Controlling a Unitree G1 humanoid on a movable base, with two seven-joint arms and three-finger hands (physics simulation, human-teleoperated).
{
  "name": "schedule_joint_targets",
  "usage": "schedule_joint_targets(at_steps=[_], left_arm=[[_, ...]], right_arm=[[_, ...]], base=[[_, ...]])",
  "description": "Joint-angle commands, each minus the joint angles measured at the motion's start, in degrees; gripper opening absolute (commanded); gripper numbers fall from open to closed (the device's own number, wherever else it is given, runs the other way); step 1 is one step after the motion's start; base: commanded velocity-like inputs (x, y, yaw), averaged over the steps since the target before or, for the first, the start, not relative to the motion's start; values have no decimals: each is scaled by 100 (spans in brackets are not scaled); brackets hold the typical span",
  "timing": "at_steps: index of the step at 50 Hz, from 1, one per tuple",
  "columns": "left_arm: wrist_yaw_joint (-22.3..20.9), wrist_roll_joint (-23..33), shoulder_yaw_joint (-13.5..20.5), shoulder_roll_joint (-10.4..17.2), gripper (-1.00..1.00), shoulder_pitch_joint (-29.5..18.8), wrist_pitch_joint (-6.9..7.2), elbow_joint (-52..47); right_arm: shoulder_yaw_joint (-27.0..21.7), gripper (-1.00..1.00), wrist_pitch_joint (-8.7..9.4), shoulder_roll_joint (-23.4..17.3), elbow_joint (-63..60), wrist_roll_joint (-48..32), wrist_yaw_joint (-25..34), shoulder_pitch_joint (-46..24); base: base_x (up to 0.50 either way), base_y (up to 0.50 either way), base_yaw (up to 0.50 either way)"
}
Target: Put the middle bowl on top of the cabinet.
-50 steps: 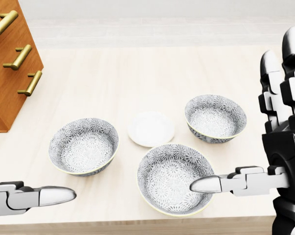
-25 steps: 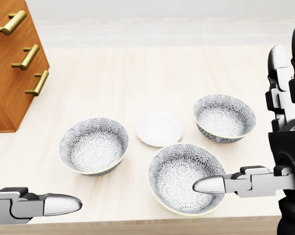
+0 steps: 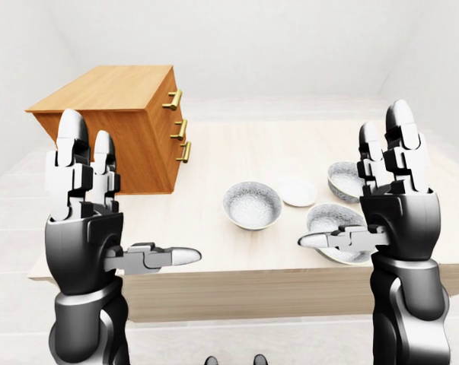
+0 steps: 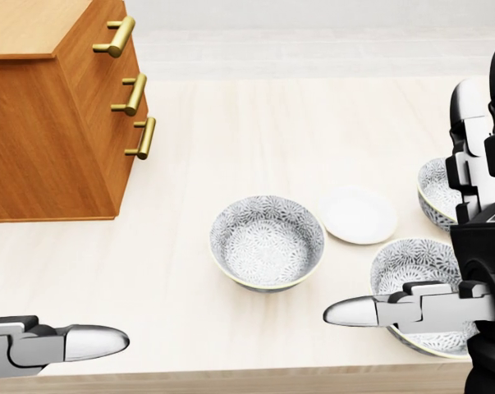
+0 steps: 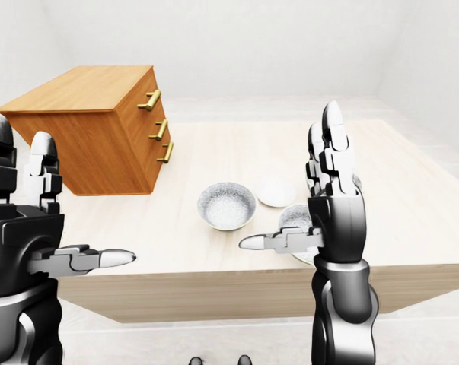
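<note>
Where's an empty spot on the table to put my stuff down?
The cabinet has a bare top. The table is open beyond the bowls, toward the head view's top, and between the cabinet and the left bowl. The right is crowded: the white plate, the middle bowl and the right bowl sit close together.

No readable text, labels or numbers anywhere.

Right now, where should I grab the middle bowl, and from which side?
I'd take the middle bowl by its rim, pinching the wall from above with the right hand. It sits upright, mouth open, sides sloping, no handle. Come in at its edge toward the head view's bottom, away from the saucer.
</note>
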Motion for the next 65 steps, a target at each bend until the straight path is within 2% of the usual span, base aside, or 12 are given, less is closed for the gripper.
schedule_joint_targets(at_steps=[1,4,35,52,65], left_arm=[[25,19,41,-13,100,28,0,-20],[27,47,-27,-4,100,34,0,-255],[20,86,-20,-15,100,37,0,-127],[-12,142,-61,-9,100,44,0,13],[-38,168,-119,-25,100,101,0,30]], right_arm=[[-17,100,0,20,60,47,1,49],[-39,100,0,6,8,76,-5,22],[-89,100,0,-4,63,139,24,69],[13,100,0,-14,108,34,63,90],[8,100,0,-3,196,-98,160,132]], base=[[0,50,0],[0,50,0],[0,50,0],[0,1,0],[46,0,0]])
